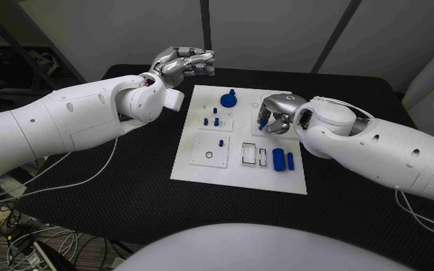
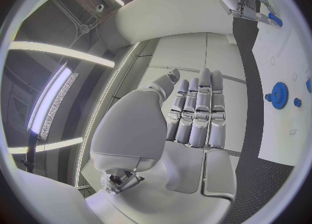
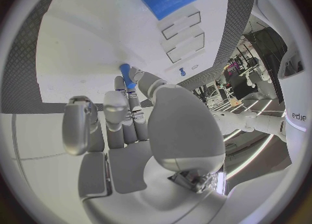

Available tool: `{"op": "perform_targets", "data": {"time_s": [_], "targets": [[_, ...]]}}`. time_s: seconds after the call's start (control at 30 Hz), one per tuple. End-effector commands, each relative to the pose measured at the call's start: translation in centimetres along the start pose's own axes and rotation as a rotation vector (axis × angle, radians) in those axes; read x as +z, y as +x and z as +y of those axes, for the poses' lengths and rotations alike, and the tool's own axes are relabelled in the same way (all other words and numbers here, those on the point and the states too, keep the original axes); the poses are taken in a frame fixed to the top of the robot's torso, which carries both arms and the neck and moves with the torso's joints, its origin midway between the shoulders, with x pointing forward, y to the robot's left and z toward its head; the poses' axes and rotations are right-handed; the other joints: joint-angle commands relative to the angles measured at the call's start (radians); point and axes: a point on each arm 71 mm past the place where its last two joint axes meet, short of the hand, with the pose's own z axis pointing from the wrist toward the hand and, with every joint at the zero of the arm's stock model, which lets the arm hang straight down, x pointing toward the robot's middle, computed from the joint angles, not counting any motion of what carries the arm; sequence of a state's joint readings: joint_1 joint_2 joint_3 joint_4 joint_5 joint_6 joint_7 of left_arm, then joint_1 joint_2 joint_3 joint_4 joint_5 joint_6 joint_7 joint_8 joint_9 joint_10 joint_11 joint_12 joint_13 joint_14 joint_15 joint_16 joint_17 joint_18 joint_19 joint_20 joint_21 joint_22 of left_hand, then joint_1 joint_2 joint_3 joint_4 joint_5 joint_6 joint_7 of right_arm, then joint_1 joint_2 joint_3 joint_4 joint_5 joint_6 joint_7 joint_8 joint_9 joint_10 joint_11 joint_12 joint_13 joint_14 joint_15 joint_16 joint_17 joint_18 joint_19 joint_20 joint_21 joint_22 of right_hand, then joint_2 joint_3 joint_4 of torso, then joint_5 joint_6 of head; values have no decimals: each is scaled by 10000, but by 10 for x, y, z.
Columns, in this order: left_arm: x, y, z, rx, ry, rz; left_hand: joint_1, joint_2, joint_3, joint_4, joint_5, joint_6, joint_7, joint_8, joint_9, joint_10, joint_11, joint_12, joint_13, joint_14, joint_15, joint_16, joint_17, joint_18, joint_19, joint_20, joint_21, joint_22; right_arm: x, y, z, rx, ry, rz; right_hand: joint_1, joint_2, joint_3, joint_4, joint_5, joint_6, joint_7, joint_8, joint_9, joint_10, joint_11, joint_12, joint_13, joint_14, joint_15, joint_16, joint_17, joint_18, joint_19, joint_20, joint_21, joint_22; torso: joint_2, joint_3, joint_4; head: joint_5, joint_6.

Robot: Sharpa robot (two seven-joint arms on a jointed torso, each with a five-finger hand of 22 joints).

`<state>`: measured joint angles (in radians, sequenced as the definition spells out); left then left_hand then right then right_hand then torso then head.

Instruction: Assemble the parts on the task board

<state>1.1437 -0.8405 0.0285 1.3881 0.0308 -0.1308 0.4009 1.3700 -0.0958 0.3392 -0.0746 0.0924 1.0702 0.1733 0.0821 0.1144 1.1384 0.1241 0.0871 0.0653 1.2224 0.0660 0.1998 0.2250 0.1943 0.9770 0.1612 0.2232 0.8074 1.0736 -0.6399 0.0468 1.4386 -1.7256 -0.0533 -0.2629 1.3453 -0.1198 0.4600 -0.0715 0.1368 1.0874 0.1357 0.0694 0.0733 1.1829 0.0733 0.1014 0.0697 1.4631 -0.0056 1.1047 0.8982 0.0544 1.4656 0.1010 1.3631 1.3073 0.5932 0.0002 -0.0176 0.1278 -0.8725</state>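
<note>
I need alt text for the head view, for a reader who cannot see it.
The right hand pinches a small blue part above the white task board on a black table. The left hand hangs beyond the board's far left corner, holding nothing. A blue gear and other blue pieces lie on the board.

The flat white rectangular task board (image 1: 237, 180) lies mid-table, bearing a round blue toothed gear (image 1: 229, 100) at its far edge, small blue pegs (image 1: 211, 121), and two upright-lying blue bars (image 1: 278, 159) toward its right.
</note>
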Motion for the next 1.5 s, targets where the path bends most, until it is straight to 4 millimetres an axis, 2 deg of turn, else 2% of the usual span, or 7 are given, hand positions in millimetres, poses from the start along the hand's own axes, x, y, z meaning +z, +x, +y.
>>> {"op": "perform_targets", "data": {"time_s": [0.03,0.37,0.83,0.93,1.07,1.27,1.5], "targets": [[0,1,-1,-60,44,95,-18,53,-37,0,-60,-23,39,-41,-16,-59,21,-62,-9,88,8,-54,-15,-156,22,63,-62,-11,1,-1,0,-187,70,-49,26,161,126,-11,79,105,-16,47,13,133,-14,-60,-1,64,-82,80,-9,-82,297,-78,67,1394,-5,-2,7,7,-1],[0,0,-1,-60,39,97,8,97,-39,-16,-60,-19,31,-42,-14,-59,19,-57,-6,107,8,-111,-13,-150,28,68,-73,-57,-2,-11,1,16,-217,-1377,170,426,385,-118,114,692,-178,227,141,800,-206,-36,88,94,-258,315,147,-224,539,-224,709,1804,-16,-3,-3,37,-1],[-4,-6,-3,18,2,-69,16,109,-54,-30,-54,-14,26,-41,-13,-62,17,-56,-5,123,8,-158,-10,-148,33,70,-79,-91,-29,-24,16,295,-860,-2177,210,447,413,-182,87,731,-190,214,163,862,-230,-78,97,89,-283,339,139,-250,581,-263,824,1878,-26,-3,0,93,-1],[-4,-6,-2,16,5,-64,16,109,-54,-30,-54,-14,26,-41,-13,-62,17,-56,-5,123,8,-158,-10,-148,33,70,-79,-91,-33,-28,27,453,-1174,-2350,209,437,410,-190,85,732,-190,211,164,865,-230,-85,97,84,-283,325,114,-246,575,-266,809,1869,-27,-20,22,62,-1],[-3,-3,-1,5,-9,-37,15,111,-56,-29,-54,-15,27,-42,-13,-62,18,-56,-5,126,8,-161,-10,-148,34,70,-79,-94,-34,-32,46,736,-1677,-2529,213,432,412,-200,90,732,-190,207,166,868,-231,-92,98,83,-283,328,114,-248,578,-268,818,1876,-13,-6,21,107,-1],[0,1,1,-26,-44,40,15,113,-57,-30,-55,-19,29,-44,-14,-64,19,-56,-5,130,7,-165,-9,-147,36,70,-79,-97,-26,-32,80,1047,-2580,-2523,216,432,415,-206,94,732,-190,204,166,869,-230,-96,98,81,-285,325,107,-248,577,-270,816,1874,-6,-14,13,144,-1],[1,4,4,-67,-67,125,17,117,-59,-31,-56,-28,31,-50,-16,-67,20,-57,-6,136,7,-172,-8,-146,38,70,-80,-103,-14,-8,114,1128,-3389,-1881,224,440,429,-223,113,722,-184,188,167,868,-225,-118,96,72,-288,310,75,-238,561,-276,775,1851,-2,-4,29,249,-1]]}}
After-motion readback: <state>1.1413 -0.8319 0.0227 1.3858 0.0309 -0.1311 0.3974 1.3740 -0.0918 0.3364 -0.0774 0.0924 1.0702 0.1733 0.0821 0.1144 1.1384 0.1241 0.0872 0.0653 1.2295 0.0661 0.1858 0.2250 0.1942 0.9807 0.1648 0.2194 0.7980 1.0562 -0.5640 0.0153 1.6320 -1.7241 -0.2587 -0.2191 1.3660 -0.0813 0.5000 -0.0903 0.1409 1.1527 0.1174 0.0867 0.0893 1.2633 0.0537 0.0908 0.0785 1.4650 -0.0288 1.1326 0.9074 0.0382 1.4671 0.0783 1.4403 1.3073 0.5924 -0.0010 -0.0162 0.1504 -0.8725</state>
